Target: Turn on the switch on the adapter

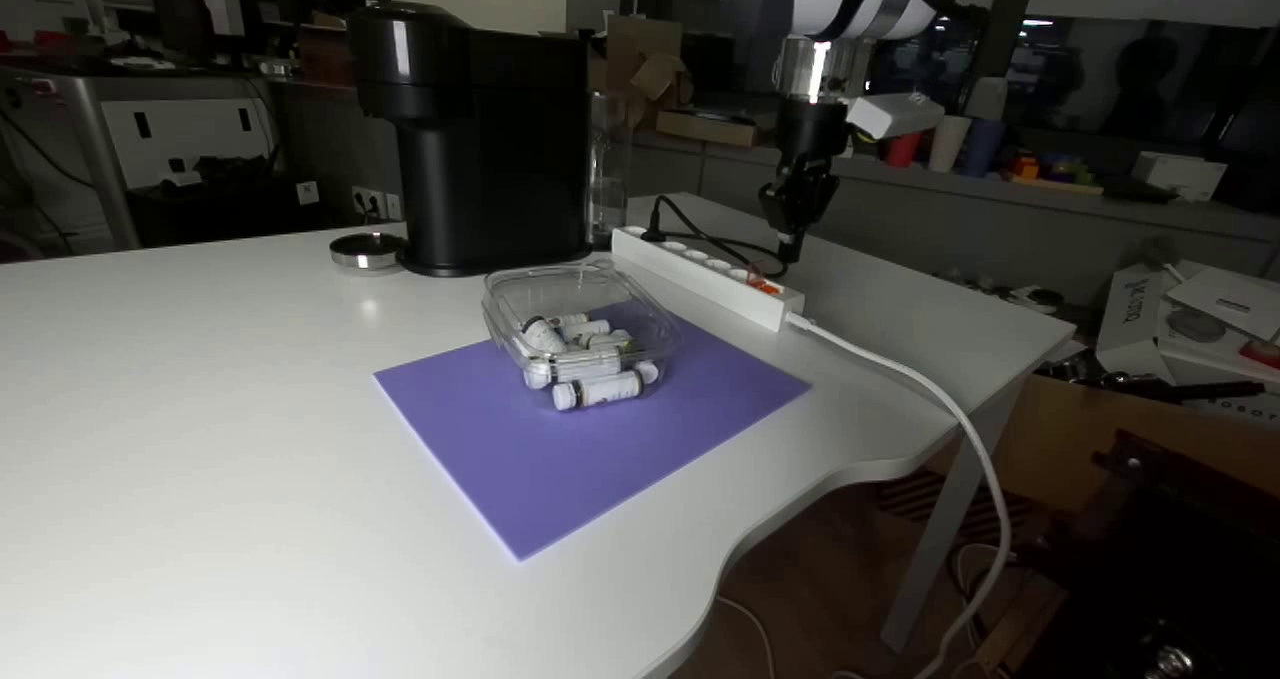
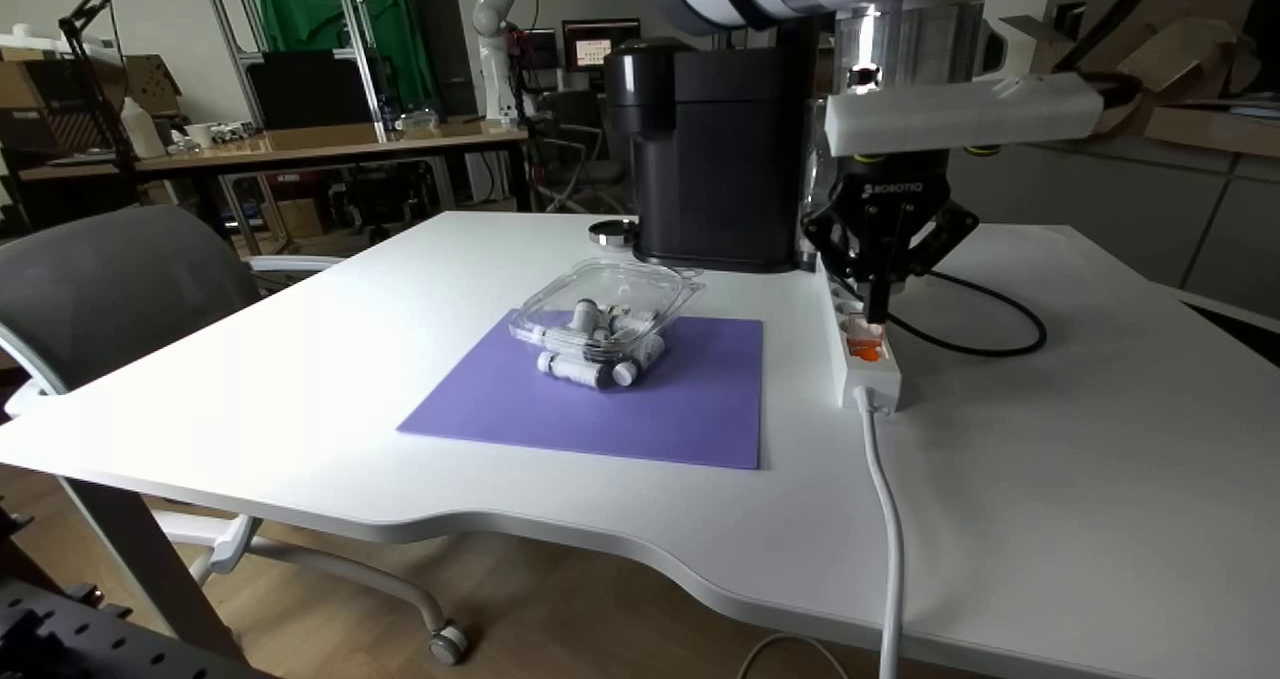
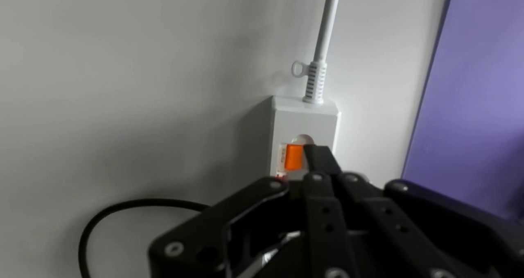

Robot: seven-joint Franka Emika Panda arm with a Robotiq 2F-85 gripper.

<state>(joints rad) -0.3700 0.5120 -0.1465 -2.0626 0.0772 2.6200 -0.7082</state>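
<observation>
Item: adapter (image 1: 692, 279), stationed on the bench (image 2: 300, 399); in an exterior view, at 3 o'clock of the purple mat (image 2: 620, 429). Fittings, wrist view: orange switch (image 3: 294, 157); white cable (image 3: 326, 24), leaving at 12 o'clock. Instrument, same view: my end effector (image 3: 321, 157), jaws together, nothing seen between, tips at the switch's 3 o'clock (contact I cannot tell). Handling, by my estimate: light, stiff, smooth plastic, apt to skid if shoved sideways. Hold: none called for; I should press the switch straight down, or, if steadying, pinch across the narrow body.
</observation>
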